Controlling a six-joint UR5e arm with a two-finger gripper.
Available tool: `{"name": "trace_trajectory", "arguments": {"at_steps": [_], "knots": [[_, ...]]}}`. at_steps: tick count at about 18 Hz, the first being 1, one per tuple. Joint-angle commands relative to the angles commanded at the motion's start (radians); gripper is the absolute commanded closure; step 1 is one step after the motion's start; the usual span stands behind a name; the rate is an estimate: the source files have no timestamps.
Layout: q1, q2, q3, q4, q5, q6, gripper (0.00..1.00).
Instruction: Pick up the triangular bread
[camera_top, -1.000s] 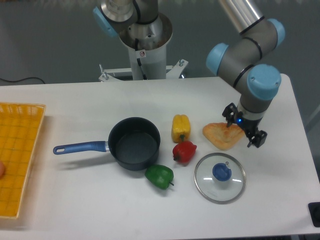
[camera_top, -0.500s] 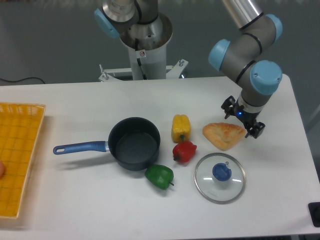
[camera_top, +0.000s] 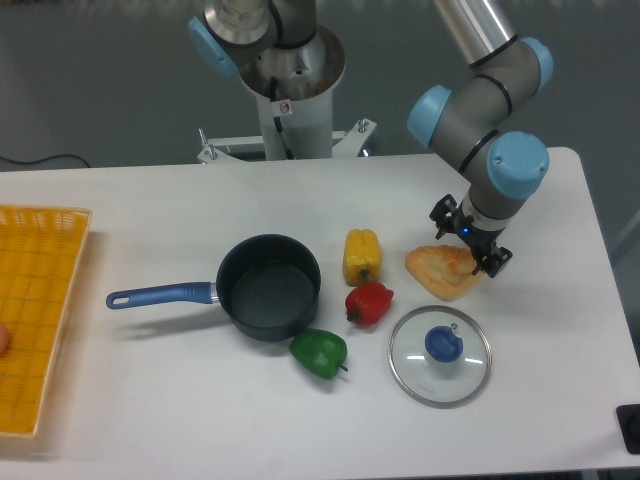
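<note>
The triangular bread (camera_top: 443, 271) lies flat on the white table, orange-tan with a paler centre, to the right of the yellow pepper. My gripper (camera_top: 466, 241) hangs over the bread's far right part, its two dark fingers spread wide, one at the upper left and one at the right corner of the bread. The jaws are open and hold nothing. The gripper hides the bread's upper right edge.
A yellow pepper (camera_top: 361, 255), a red pepper (camera_top: 369, 302) and a green pepper (camera_top: 320, 351) stand left of the bread. A glass lid with a blue knob (camera_top: 440, 354) lies just in front of it. A dark pot with a blue handle (camera_top: 266, 287) sits mid-table. A yellow basket (camera_top: 38, 300) is at the left edge.
My gripper has moved left and down, from beside the bread's right corner to over its far right part. It stays open. The bread has not moved.
</note>
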Motion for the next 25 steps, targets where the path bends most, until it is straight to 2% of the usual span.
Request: {"name": "trace_trajectory", "arguments": {"at_steps": [2,4,6,8,18,22,25], "knots": [[0.002,0.0,0.005,0.0,0.0,0.0,0.41],[0.002,0.001,0.005,0.0,0.0,0.0,0.59],[0.002,0.002,0.011,0.0,0.0,-0.002,0.82],[0.003,0.002,0.011,0.0,0.0,-0.002,0.99],[0.002,0.014,0.035,-0.002,0.003,0.003,1.0],[-0.003,0.04,0.071,-0.023,0.008,0.003,1.0],[-0.017,0.051,0.1,-0.076,0.011,0.003,1.0]]}}
